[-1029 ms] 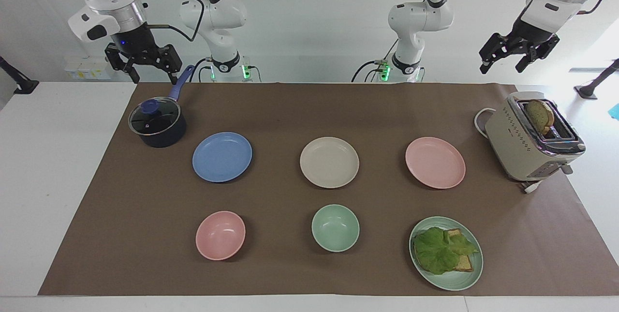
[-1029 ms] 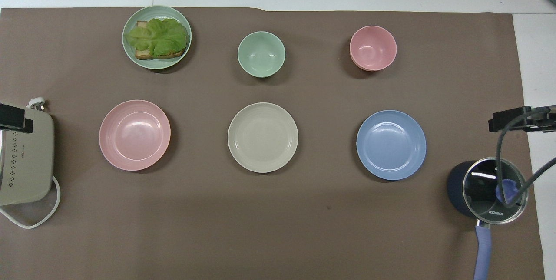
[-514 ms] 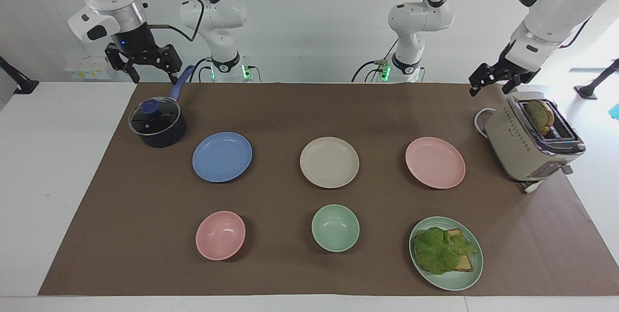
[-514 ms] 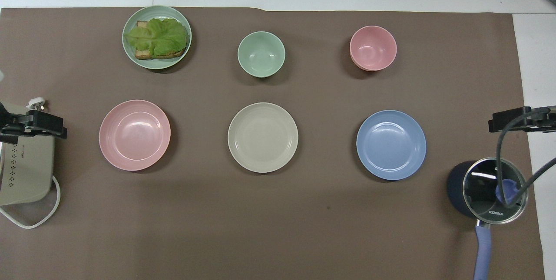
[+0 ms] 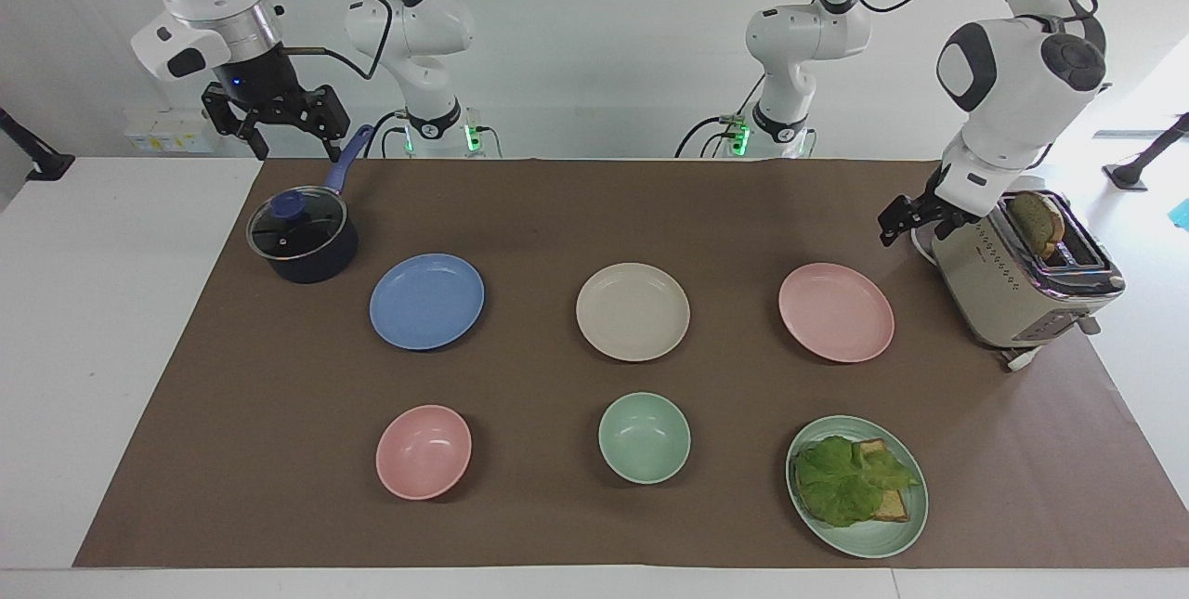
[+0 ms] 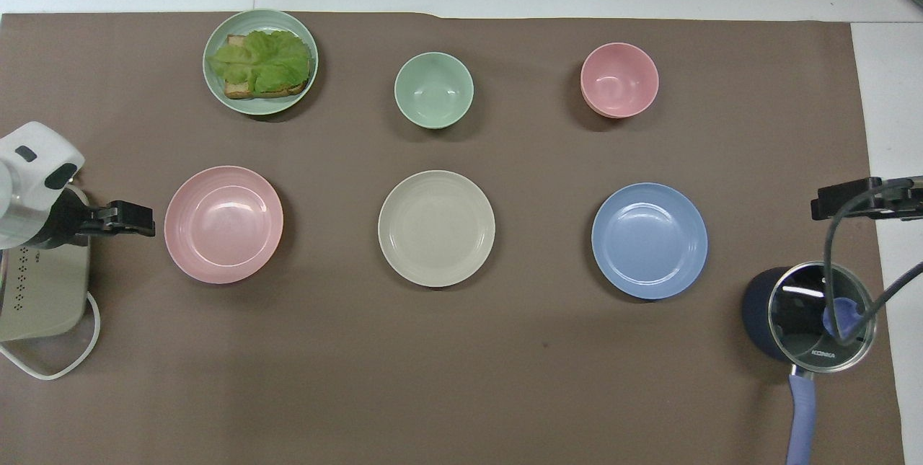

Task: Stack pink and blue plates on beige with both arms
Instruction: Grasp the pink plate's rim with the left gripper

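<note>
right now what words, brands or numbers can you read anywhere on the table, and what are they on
"KONKA": white lettering on the rim of the glass lid of the dark blue saucepan, read in the overhead view.
Toaster: rows of small marks on its side, not readable as text.
Plates and bowls: no lettering seen.

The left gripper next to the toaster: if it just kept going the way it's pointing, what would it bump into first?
Most likely the pink plate. The left gripper, open, sits beside the toaster with its tips aimed at that plate's rim. It looks raised above the brown mat, so it might skim over the rim instead.
</note>
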